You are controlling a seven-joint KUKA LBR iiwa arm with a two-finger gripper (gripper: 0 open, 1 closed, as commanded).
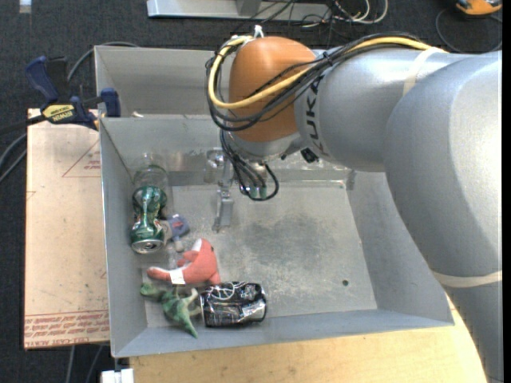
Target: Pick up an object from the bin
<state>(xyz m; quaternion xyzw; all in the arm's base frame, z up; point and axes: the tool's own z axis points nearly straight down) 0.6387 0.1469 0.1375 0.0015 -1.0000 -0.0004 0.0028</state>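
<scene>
Right of the green can and the small blue toy beside it the bin floor lies bare to the wall. In front of that can, a red toy, green toy and black can block the corner.

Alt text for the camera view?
The arm's gripper hangs over bare floor near the middle of the grey bin. At the view's left lie a crushed green can, a red soft toy, a green toy and a crushed black can.

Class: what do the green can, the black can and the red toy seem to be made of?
Green can: thin metal, probably aluminium, glossy; crumpled middle, shiny round end. Black can: likewise thin metal, printed black; dents and bright glints. Red toy: perhaps rubber or soft plastic, matte; smooth rounded shape, cloth possible.
</scene>
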